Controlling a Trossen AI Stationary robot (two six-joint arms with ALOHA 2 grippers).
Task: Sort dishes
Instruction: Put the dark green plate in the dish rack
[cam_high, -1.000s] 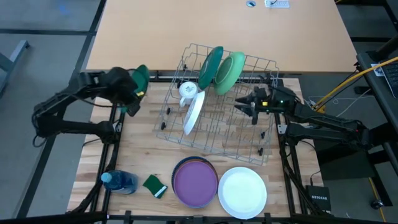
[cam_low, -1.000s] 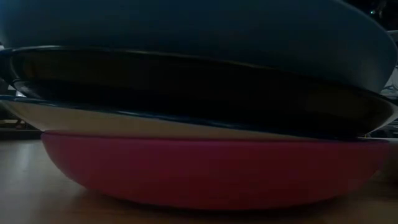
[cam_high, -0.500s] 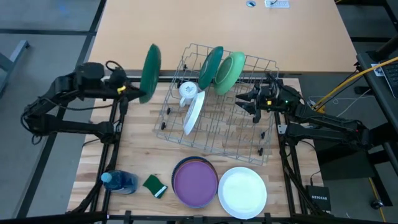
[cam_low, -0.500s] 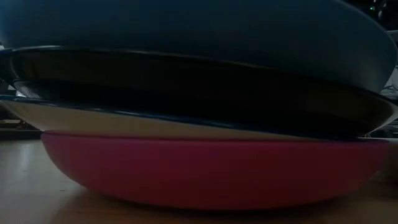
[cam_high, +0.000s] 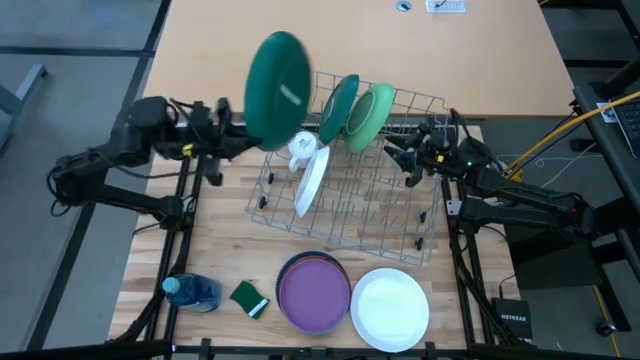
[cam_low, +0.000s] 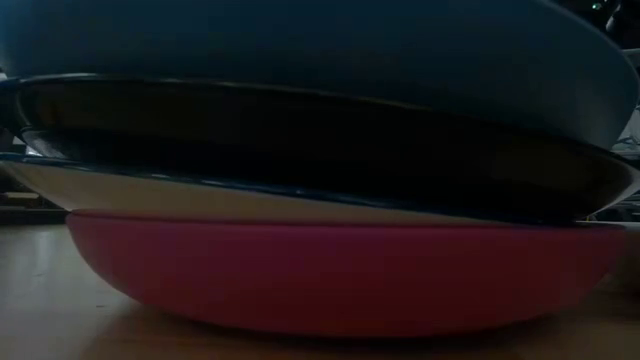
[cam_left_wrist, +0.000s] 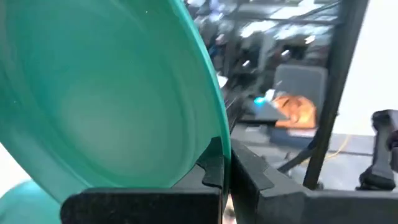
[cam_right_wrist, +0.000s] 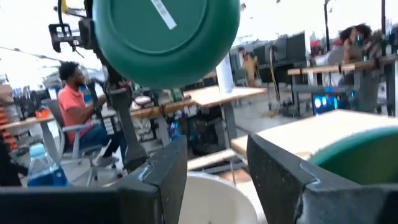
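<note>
A dark green plate (cam_high: 278, 88) hangs in the air by the left far corner of the wire rack (cam_high: 420, 235), with my left gripper (cam_high: 243, 141) shut on it. The right wrist view shows its underside (cam_right_wrist: 165, 37), which bears a white label. In the rack, standing on edge between the wires, are another dark green plate (cam_high: 340, 108), a light green plate (cam_high: 373, 113) and a white plate (cam_high: 313, 180). My right gripper (cam_high: 408, 162) is open over the rack's right side with nothing between its fingers (cam_right_wrist: 168, 171). My left gripper pinches the dark green plate's rim (cam_left_wrist: 211, 146) at its lowest part between the two fingers (cam_left_wrist: 249, 174). The fingers come level from the table's left. The plate is lifted clear and rises above the fingers, tilted, with its underside facing up and toward the right arm.
A white mug (cam_high: 303, 146) sits in the rack. At the near edge lie a stack of plates with a purple one on top (cam_high: 314, 292), which fills the low view (cam_low: 340, 280), and a white plate (cam_high: 390, 308). A blue bottle (cam_high: 192, 292) and a green sponge (cam_high: 250, 298) lie at the near left.
My left gripper has risen and swung toward the rack, tipping from pointing down to level. The dark green plate has gone up with it and turned from edge-on to showing its underside. My right gripper has tipped its fingers up a little.
</note>
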